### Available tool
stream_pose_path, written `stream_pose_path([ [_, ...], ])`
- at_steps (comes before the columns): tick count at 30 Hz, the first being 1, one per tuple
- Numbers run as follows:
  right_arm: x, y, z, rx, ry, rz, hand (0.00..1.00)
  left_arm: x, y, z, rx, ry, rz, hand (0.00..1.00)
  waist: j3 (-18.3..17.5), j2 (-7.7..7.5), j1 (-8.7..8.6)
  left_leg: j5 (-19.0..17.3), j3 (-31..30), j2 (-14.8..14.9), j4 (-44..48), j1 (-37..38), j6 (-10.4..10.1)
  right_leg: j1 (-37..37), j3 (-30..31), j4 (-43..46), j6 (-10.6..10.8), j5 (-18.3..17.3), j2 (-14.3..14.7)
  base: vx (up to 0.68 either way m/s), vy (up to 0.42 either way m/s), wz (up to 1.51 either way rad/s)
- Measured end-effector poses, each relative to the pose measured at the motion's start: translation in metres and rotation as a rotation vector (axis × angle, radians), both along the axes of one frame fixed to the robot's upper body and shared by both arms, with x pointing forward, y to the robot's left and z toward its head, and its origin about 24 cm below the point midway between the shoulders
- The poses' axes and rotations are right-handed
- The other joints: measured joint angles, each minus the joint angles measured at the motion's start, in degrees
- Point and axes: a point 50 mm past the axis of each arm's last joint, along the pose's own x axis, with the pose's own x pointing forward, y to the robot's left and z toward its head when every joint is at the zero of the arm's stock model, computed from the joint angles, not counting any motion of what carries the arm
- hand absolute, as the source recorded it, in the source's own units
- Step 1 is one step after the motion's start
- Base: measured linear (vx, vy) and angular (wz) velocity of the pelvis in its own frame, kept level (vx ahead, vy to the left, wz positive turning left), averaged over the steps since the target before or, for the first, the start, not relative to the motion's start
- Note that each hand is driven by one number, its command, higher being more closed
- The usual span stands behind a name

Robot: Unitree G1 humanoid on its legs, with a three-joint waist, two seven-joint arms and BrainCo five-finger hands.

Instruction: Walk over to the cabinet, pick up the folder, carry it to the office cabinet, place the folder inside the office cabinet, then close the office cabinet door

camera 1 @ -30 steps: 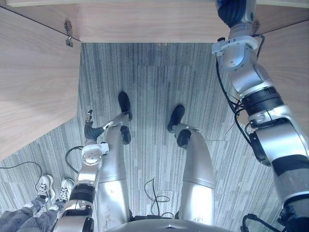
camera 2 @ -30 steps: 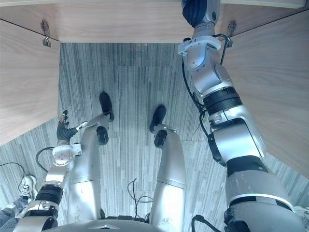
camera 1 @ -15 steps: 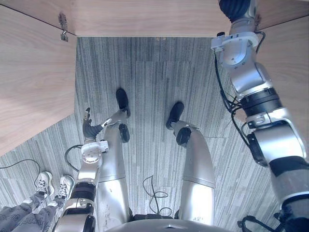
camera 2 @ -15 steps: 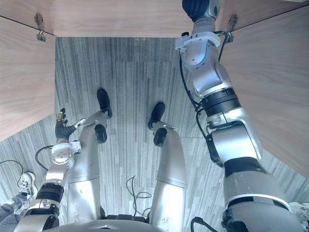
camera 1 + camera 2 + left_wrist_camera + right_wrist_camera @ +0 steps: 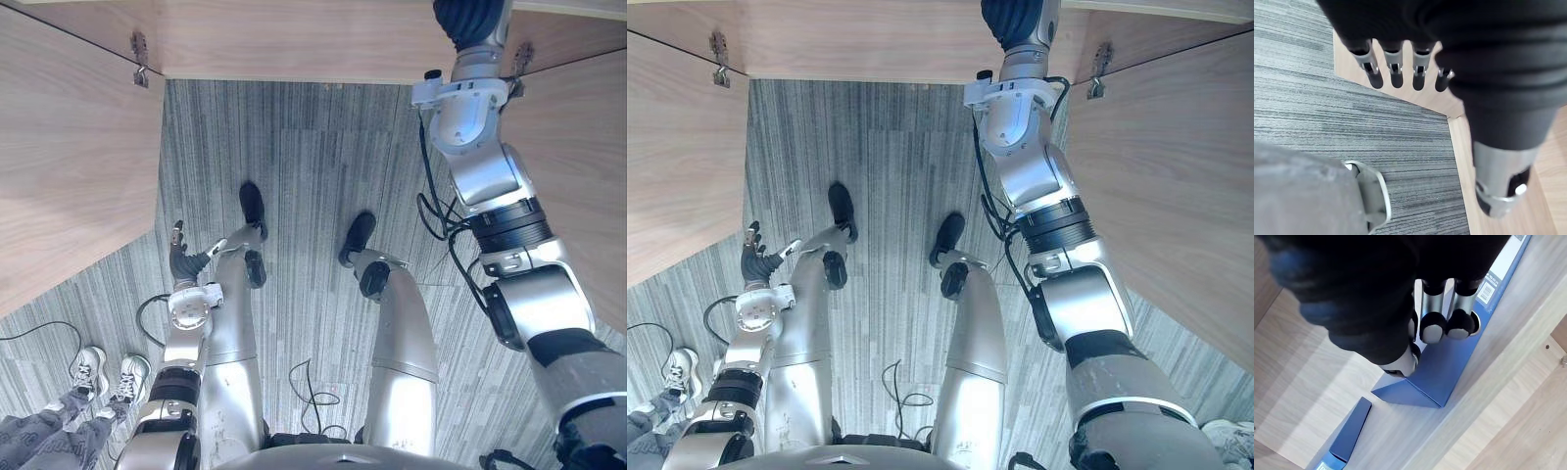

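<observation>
Now the right hand (image 5: 1393, 303) is inside the office cabinet (image 5: 294, 44), which runs along the top edge of the head views. There the arm rises to the upper right of the frame and its dark wrist cover passes over the cabinet's front edge.

In the right wrist view the blue folder (image 5: 1452, 364) stands upright on the light wooden shelf (image 5: 1308, 357), near the middle of the frame. The hand grips it: the curled fingers (image 5: 1432, 328) press on the spine beside the round hole, and the thumb lies against the side cover. A second blue item (image 5: 1349, 433) lies flat on the same shelf in the lower left of that frame. It is apart from the folder.

Both cabinet doors stand open. The left door (image 5: 69, 176) takes up the left side of the frame and the right door (image 5: 1161, 196) the right side, each with a metal hinge (image 5: 140, 61) near its top corner.

The left hand (image 5: 179, 257) hangs at the lower left over the grey striped carpet (image 5: 313, 157). Its fingers are straight and relaxed and it holds nothing.

A person's white shoes (image 5: 93, 372) show in the lower left corner of the left eye view.
</observation>
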Motion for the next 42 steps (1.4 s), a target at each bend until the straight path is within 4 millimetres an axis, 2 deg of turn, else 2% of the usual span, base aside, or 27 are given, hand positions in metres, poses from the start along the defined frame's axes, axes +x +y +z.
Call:
stream_pose_path([
  [18,0.022,-0.012,0.007,0.038,0.093,-0.055,1.0,0.0,0.001,0.001,0.002,-0.007,0.002,0.0,0.0,-0.01,0.17,0.0,0.0,-0.1,-0.4,-0.1,0.0,0.1,-0.2,-0.4,0.1,-0.1,0.0,0.0,0.0,0.0],
  [26,0.026,-0.003,0.028,-0.021,0.089,-0.07,1.0,0.0,0.002,0.002,0.005,-0.017,0.001,0.0,0.0,0.0,0.14,0.1,-0.2,-0.2,-1.1,-0.5,0.0,-0.1,-0.7,-0.9,0.1,-0.1,-0.1,0.0,0.0,0.0],
  [31,0.025,0.008,0.051,-0.089,0.057,-0.084,1.0,0.001,0.002,0.005,-0.013,-0.042,0.003,0.0,0.0,0.0,0.38,0.1,-0.4,-0.3,-1.1,-1.6,-0.1,-1.2,-0.8,-0.5,-0.1,0.0,-0.2,0.0,-0.006,0.02],
  [37,0.023,0.002,0.069,-0.1,0.062,-0.093,1.0,0.001,0.001,0.006,-0.032,-0.058,0.005,0.0,0.0,0.0,0.52,0.3,-1.2,-1.1,-1.3,-2.1,-0.4,-1.4,-1.5,0.4,0.0,-0.8,-1.0,0.0,-0.019,0.1],
  [42,0.023,-0.014,0.08,-0.058,0.082,-0.12,1.0,0.001,0.001,0.006,-0.05,-0.062,0.007,0.0,0.0,0.0,0.67,0.8,-2.0,-1.9,-1.9,-2.3,-0.7,-1.4,-2.2,1.1,-0.2,-1.4,-1.6,0.0,-0.015,0.13],
])
